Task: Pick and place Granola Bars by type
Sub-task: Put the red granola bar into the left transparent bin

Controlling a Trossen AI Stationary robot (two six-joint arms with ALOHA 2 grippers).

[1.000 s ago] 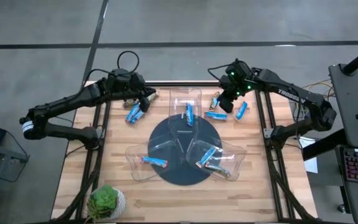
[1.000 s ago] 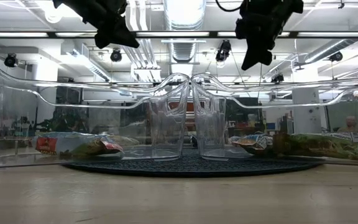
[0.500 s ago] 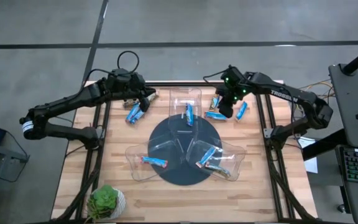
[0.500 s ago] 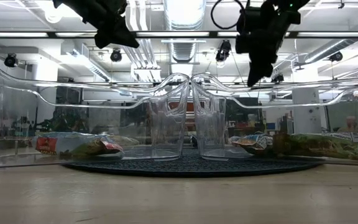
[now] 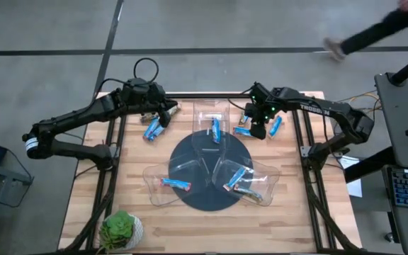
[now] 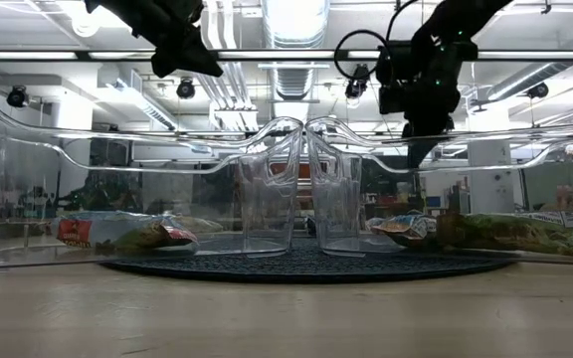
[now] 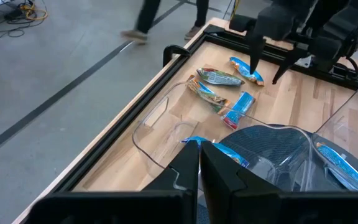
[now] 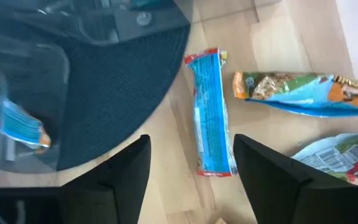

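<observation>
Blue and tan granola bars lie flat on the wood table in two loose groups. At the far right lie a blue bar (image 8: 211, 121), a tan-and-blue bar (image 8: 303, 93) and another bar (image 5: 275, 126). At the far left lie others (image 5: 151, 129). My right gripper (image 8: 191, 146) hangs open above the far-right group, pointing steeply down, a finger on either side of the blue bar and clear of it. It also shows in the left wrist view (image 7: 269, 62). My left gripper (image 7: 197, 171) waits shut and empty above the far-left group (image 5: 160, 113).
A dark round mat (image 5: 190, 152) at the table's middle carries three clear trays: the far one (image 5: 213, 117) and the near-left one (image 5: 163, 184) each hold a blue bar, the near-right one (image 5: 250, 180) two bars. A potted plant (image 5: 122, 228) stands at the near-left corner. A person walks beyond the far edge (image 5: 374, 32).
My right gripper has sunk toward the bars at the far right, has rolled a little, and its fingers have opened. The bars have kept their places.
</observation>
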